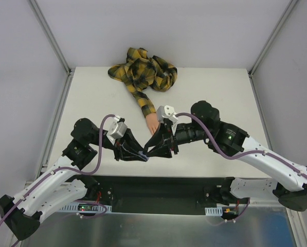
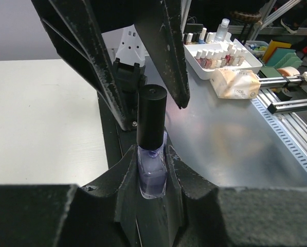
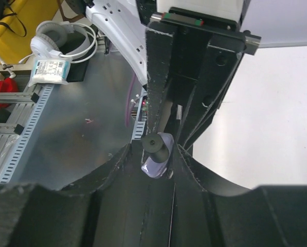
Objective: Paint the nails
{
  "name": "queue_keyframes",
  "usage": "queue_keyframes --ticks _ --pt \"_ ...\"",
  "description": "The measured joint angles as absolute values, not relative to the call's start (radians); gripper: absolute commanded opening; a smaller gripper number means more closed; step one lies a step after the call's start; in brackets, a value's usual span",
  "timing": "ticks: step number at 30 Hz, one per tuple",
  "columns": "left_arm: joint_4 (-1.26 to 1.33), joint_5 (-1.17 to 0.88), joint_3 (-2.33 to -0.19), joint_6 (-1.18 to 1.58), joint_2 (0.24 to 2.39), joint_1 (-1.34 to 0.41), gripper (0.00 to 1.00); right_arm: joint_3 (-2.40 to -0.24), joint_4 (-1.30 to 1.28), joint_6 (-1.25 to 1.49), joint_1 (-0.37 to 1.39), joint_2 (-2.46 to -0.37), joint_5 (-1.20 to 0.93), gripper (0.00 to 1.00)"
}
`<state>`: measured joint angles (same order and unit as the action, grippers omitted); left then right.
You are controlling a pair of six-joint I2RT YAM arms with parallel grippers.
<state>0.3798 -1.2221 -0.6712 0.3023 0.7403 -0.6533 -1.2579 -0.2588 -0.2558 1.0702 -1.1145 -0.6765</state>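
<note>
Currently both arms meet at the near edge of the white table (image 1: 91, 98), over the strip between their bases. The left gripper (image 2: 152, 175) is clamped on a small purple bottle (image 2: 152, 180), held upright by its glass body, with the black cap (image 2: 152, 116) sticking up free.

The right gripper (image 3: 158, 154) comes in from the opposite side. Its jaws are partly apart and flank the cap. The left wrist view shows a gap on each side, so there's no grip on it.

The nails are on the mannequin hand (image 1: 152, 125), which lies palm-down mid-table, just beyond the two grippers. The right wrist camera housing (image 1: 166, 112) sits just beside it and the right arm crosses its finger end. The nails themselves are too small to resolve from the top view. The plaid sleeve (image 1: 143, 72) is bunched at the far edge of the table.

Off-table clutter:
- On the metal bench on the right arm's side sits a white tray (image 2: 200, 67), packed with upright polish bottles (image 2: 215, 56) in pale and pink shades.
- A soft wipes-type packet (image 2: 236, 83) is touching the tray's near side.
- The right wrist view shows white headphones (image 3: 60, 38) and a small pouch (image 3: 50, 72) just beside them on the metal surface.
</note>
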Motion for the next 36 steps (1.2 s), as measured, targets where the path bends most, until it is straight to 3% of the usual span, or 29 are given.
queue_keyframes --ticks 4,10,14,21,23,27,31,33,36 --pt "0.386 -1.222 -0.671 0.307 0.740 -0.653 0.00 -1.253 -0.230 -0.252 1.070 -1.114 -0.709 0.38" --pt "0.387 -1.224 -0.671 0.308 0.740 -0.653 0.00 -1.245 -0.195 -0.241 1.068 -1.129 -0.727 0.24" --pt "0.385 -1.228 -0.671 0.317 0.739 -0.653 0.00 -1.245 -0.179 -0.239 1.064 -1.138 -0.731 0.02" --pt "0.249 -1.057 -0.667 0.239 0.651 -0.654 0.00 -1.193 -0.089 -0.233 1.079 -1.125 -0.656 0.00" --pt "0.198 -0.962 -0.660 0.200 0.613 -0.653 0.00 -1.130 -0.006 -0.210 1.113 -1.096 -0.517 0.00" --pt "0.112 -0.730 -0.634 0.131 0.549 -0.653 0.00 -1.074 0.053 -0.104 1.327 -1.089 0.122 0.00" --pt "0.052 -0.607 -0.627 0.087 0.534 -0.654 0.00 -1.191 -0.015 0.014 1.502 -1.232 0.688 0.00" --pt "0.039 -0.564 -0.626 0.076 0.536 -0.654 0.00 -1.252 -0.068 0.056 1.532 -1.294 0.805 0.00" --pt "0.038 -0.542 -0.626 0.063 0.550 -0.654 0.00 -1.297 -0.125 0.100 1.543 -1.333 0.885 0.20"
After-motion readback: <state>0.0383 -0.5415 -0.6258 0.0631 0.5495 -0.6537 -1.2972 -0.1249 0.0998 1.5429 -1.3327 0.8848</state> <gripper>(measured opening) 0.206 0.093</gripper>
